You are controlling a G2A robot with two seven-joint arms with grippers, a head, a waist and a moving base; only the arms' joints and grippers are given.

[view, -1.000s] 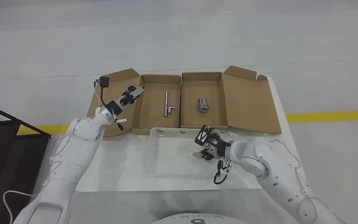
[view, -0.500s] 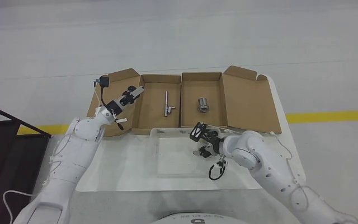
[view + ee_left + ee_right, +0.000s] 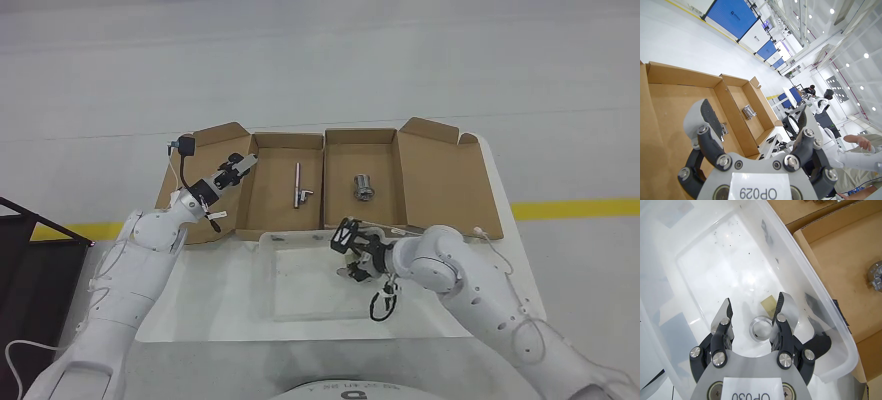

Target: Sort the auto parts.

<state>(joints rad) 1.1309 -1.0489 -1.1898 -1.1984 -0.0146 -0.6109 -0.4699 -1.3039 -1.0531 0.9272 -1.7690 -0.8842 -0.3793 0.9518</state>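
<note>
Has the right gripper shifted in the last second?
Yes. In the top view the right gripper has slid across the clear bin, from in line with the metal fitting toward the wall between the cardboard boxes.

Table [image 3: 215,295]: white.
Floor line [image 3: 580,208]: yellow, on both sides of the table.
Panels [image 3: 730,17]: blue, in a row, far off.

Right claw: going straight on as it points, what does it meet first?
The right claw would probably meet the ring first, lying between its open fingers on the bin floor; it might touch floor just past it instead, depth is unclear.
</note>
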